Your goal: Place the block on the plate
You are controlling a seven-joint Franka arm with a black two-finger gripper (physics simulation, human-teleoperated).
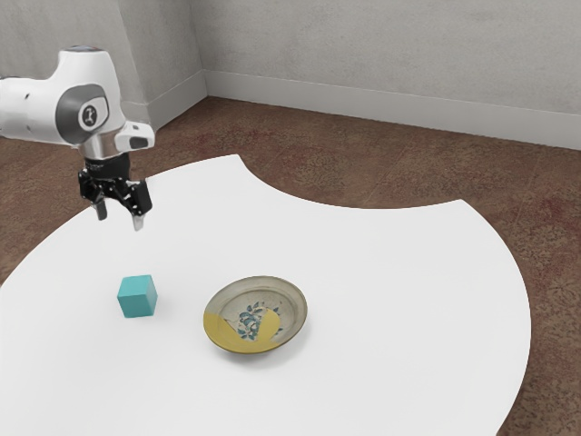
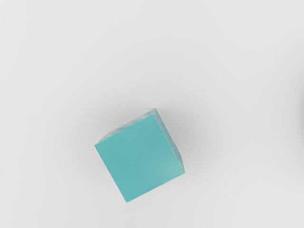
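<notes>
- the teal block [image 1: 137, 297] sits on the worktop [image 1: 390, 272], apart from the plate [image 1: 255, 315].
- the fingers [image 1: 138, 221] stand open above the worktop, nothing between them.
- best turn them square to the block's skewed faces, centre, then lower straight.
- room beside the block looks ample for both.
- the carry should clear the plate's raised rim; the worktop's scooped edge lies well apart.

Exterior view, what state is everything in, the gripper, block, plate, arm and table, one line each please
Gripper: open, empty, raised above the table.
Block: resting flat on the tabletop, beside the plate, ungripped.
Plate: right side up, empty.
Arm: extended from the exterior view's left, hand pointing down.
Table: supporting block and plate.
</notes>
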